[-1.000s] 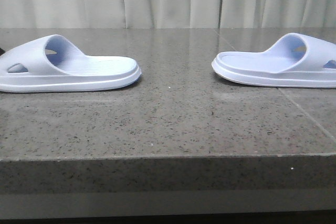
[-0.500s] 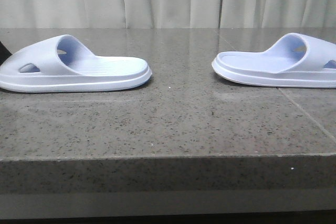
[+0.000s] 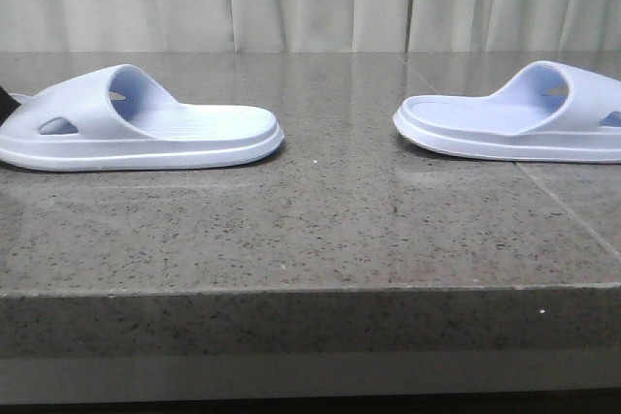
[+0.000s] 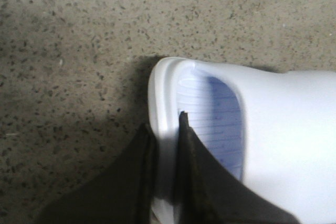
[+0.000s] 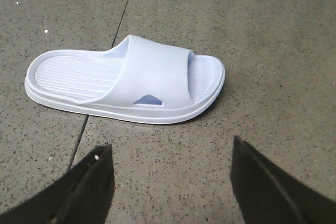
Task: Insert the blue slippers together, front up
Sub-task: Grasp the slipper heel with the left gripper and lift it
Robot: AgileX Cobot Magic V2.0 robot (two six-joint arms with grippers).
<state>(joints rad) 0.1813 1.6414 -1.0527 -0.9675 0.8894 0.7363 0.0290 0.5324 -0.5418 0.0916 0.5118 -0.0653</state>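
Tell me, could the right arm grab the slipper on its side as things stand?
Probably yes: the right gripper hangs open and apart from the right slipper, with only bare table between them and nothing on it.

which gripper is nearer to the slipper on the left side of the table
Left. The left gripper has its jaws shut on the rim of the left slipper. The right gripper hangs open above the right slipper, not touching.

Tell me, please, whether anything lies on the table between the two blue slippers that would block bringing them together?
Nothing visible does. Only bare table separates the left slipper from the right slipper.
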